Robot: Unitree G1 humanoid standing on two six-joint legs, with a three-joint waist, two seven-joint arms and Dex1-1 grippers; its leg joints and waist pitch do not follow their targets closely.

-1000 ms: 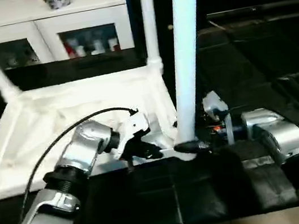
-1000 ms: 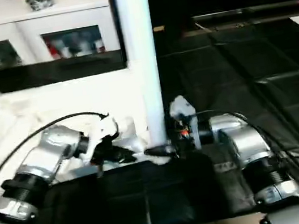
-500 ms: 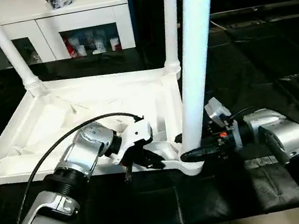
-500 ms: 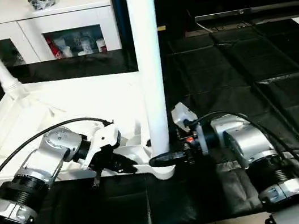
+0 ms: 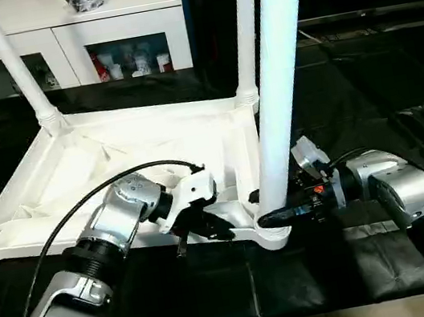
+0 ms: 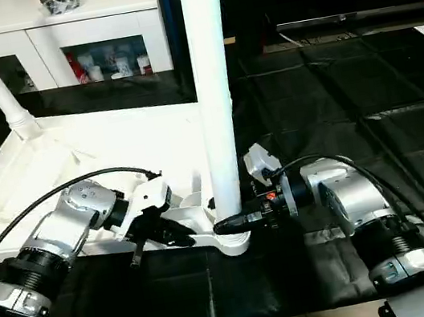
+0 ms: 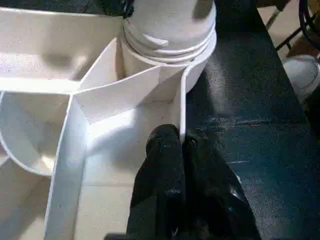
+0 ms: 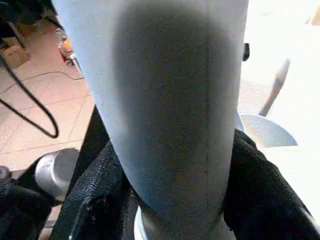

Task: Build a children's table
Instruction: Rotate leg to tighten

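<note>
Top [image 5: 114, 154] lies ribs-up on the dark surface [image 5: 365, 100] so legs drop into corner sockets; the near leg [image 5: 278, 90] stands upright in its socket [image 5: 274, 235], between the two end effectors. Right end effector [image 5: 275, 217] is clamped round the leg's base, likely to seat it. Left end effector [image 7: 182, 165], fingers together, pinches the top's thin edge wall beside that socket to steady it.

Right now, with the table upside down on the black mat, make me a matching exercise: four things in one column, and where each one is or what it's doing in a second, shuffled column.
Things:
1. left gripper
2. right gripper
3. long white tapered leg nearest the robot
4. white glass-door cabinet

Places or states:
A. stands upright in the near corner socket
B. behind the white plastic tabletop, at the far side
C. fingers pinched shut on the tabletop's thin edge wall
D. fingers on either side of the nearest leg's base

Pairs: 1-C, 2-D, 3-A, 4-B
</note>
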